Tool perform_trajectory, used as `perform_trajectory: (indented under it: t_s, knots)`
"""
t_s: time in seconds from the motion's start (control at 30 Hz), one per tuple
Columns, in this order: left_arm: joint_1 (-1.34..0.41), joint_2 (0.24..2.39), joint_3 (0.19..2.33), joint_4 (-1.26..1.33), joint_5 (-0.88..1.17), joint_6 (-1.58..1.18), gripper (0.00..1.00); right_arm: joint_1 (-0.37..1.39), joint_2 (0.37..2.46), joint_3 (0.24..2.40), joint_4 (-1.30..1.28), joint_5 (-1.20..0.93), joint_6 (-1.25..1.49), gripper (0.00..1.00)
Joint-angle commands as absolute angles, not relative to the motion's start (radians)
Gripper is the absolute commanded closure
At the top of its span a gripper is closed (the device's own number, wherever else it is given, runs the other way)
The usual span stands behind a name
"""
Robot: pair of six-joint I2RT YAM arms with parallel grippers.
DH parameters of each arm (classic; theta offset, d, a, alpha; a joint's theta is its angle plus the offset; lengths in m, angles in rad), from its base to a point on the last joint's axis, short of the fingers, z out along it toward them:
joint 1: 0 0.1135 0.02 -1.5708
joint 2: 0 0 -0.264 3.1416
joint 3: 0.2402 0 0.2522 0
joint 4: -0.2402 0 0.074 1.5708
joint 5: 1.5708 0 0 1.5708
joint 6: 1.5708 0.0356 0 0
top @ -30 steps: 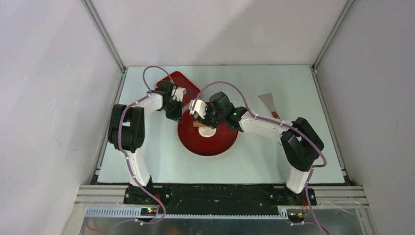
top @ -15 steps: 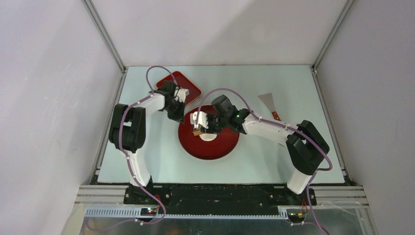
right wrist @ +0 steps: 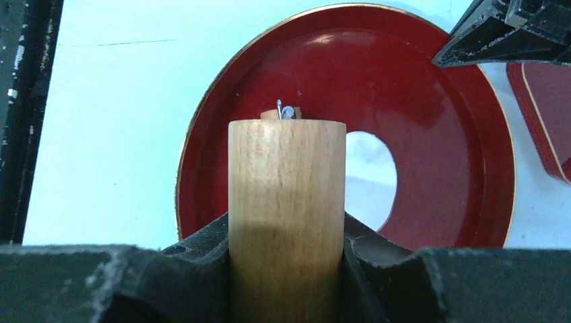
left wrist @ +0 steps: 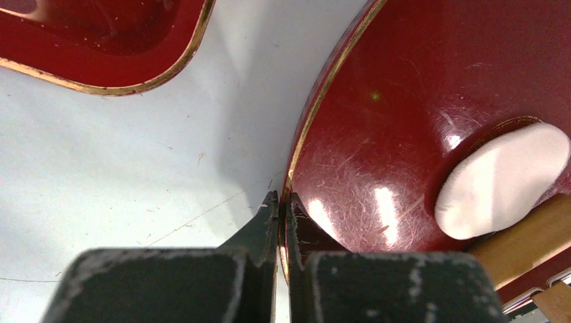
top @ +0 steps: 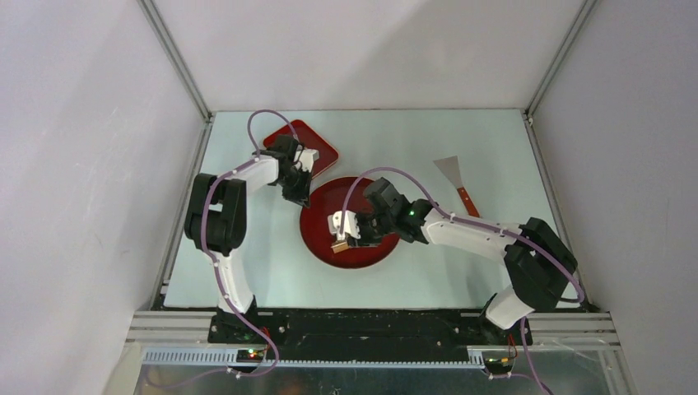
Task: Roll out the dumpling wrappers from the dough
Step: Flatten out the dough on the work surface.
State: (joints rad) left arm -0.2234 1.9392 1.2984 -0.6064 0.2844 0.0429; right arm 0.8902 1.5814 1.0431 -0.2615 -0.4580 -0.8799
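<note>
A pale work surface (top: 428, 280) carries a round red plate (top: 318, 237) at its middle, where two robot arms meet over a single dumpling wrapper. A square red tray (top: 318, 141) sits at the far left, just beyond the plate, and a metal scraper (top: 451, 171) lies well apart on the far right.

The left tool (top: 298, 196) has its jaws pressed together on the gold rim at the plate's far-left edge, apparently steadying it. The right tool (top: 342, 232) reaches in from the right and pinches a wooden rolling pin (right wrist: 287, 188) between its jaws, the shaft sticking out ahead of the tool over the plate.

One dumpling wrapper (right wrist: 374, 176), a small white disc, lies flat on the plate's red floor near its centre. In the right wrist view it sits just to the right of the pin, partly hidden behind the shaft, which places it on the far side of the pin in the scene. The pictures do not show whether wood and dough touch.

The pin's long axis runs roughly right to left, so rolling it sideways toward the far side looks the natural way onto the disc. The right arm is much the nearer to the wrapper, and the left is taken up with the rim. The wrapper's outline looks slightly oval, which suggests the rolling is under way and not finished.
</note>
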Motion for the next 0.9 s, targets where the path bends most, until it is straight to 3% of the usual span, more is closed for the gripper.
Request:
perform_trajectory:
  t_s: [0.0, 0.37, 0.67, 0.87]
  knots:
    - [-0.236, 1.977, 1.307, -0.618, 0.24, 0.028, 1.0, 0.879, 1.538, 1.002, -0.316, -0.466, -0.814, 1.0]
    - [-0.238, 1.978, 1.31, -0.621, 0.249, 0.03, 1.0, 0.845, 1.499, 1.279, -0.334, -0.323, -0.646, 1.0]
    - [-0.238, 1.983, 1.317, -0.626, 0.248, 0.031, 1.0, 0.826, 1.704, 1.283, -0.212, -0.237, -0.611, 1.0]
    - [-0.237, 1.985, 1.317, -0.627, 0.24, 0.026, 1.0, 0.833, 1.703, 1.171, -0.19, -0.298, -0.628, 1.0]
